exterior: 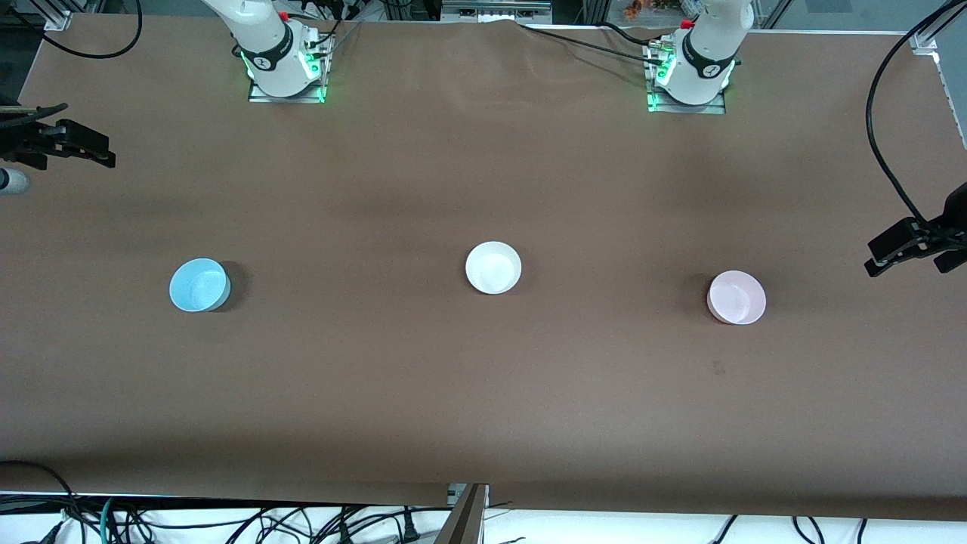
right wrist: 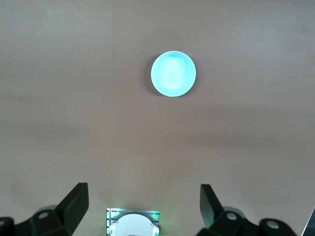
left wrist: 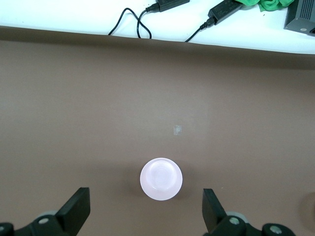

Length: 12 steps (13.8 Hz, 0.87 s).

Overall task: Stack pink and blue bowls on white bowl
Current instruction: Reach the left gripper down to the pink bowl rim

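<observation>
A: Bowl positions?
B: White bowl (exterior: 493, 267) at frame centre; blue bowl (exterior: 199, 285) lower left; pink bowl (exterior: 736, 297) lower right.
A: Grippers?
B: Left gripper (exterior: 903, 249) at right edge, right gripper (exterior: 72, 147) at left edge — both spread, empty.

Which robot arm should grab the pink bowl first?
The left arm. Its left gripper hangs open at the left arm's end of the table, where the pink bowl sits. The right gripper is open too, but at the blue bowl's end, past the white bowl.

No readable text, labels or numbers — none anywhere
</observation>
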Each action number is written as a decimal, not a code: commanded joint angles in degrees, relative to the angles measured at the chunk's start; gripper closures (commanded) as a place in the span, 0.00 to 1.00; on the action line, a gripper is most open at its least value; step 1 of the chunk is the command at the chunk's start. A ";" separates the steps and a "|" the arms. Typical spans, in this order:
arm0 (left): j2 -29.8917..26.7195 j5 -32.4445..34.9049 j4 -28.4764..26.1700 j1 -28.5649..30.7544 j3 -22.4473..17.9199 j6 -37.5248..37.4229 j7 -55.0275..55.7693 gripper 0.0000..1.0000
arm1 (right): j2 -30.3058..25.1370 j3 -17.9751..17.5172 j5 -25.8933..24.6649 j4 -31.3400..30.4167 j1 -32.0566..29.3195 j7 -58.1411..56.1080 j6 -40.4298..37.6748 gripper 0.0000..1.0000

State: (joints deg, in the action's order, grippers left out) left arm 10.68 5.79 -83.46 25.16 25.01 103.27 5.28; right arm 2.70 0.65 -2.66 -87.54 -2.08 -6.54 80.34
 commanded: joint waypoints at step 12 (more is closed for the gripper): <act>10.23 0.62 -2.40 0.68 0.39 1.05 -0.44 0.01 | 0.82 -0.03 -0.51 1.76 -0.21 -0.41 -0.62 0.00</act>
State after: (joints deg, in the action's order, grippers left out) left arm 18.94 6.00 -85.94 25.20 25.25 103.25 5.25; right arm 2.71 0.72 -2.66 -87.54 -2.07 -6.54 80.34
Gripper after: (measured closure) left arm 0.000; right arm 0.000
